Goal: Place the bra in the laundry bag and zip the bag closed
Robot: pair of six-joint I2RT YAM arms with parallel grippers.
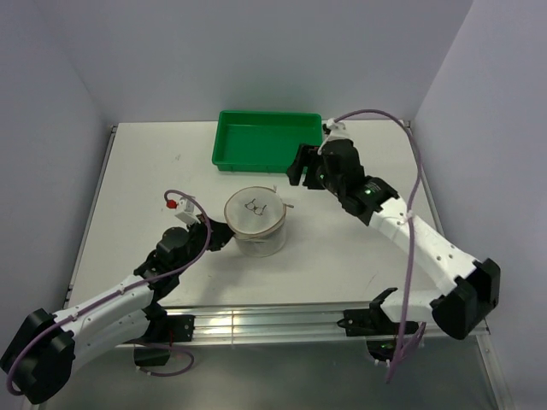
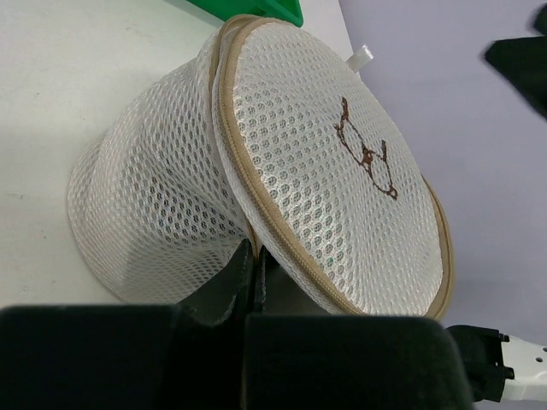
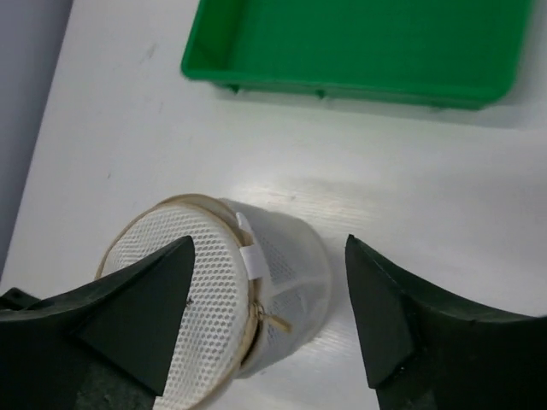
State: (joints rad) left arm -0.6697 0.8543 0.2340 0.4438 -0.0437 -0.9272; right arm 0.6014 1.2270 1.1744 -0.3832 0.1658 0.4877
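Observation:
The laundry bag (image 1: 255, 222), a white mesh cylinder with a tan zip rim and a brown print on its round top, stands mid-table. It fills the left wrist view (image 2: 282, 162), tilted. My left gripper (image 1: 224, 237) is at its left side, jaws shut (image 2: 253, 254) on the mesh just under the zip rim. My right gripper (image 1: 299, 168) hangs open and empty between the bag and the green tray, fingers spread above the bag (image 3: 269, 243). A tan zip pull (image 3: 280, 323) sticks out at the rim beside a white tab (image 3: 250, 256). No bra shows in any view.
The green tray (image 1: 256, 162) stands at the back centre with nothing in it; it also shows in the right wrist view (image 3: 359, 43). White walls close the table on the left, back and right. A metal rail (image 1: 273, 323) runs along the near edge.

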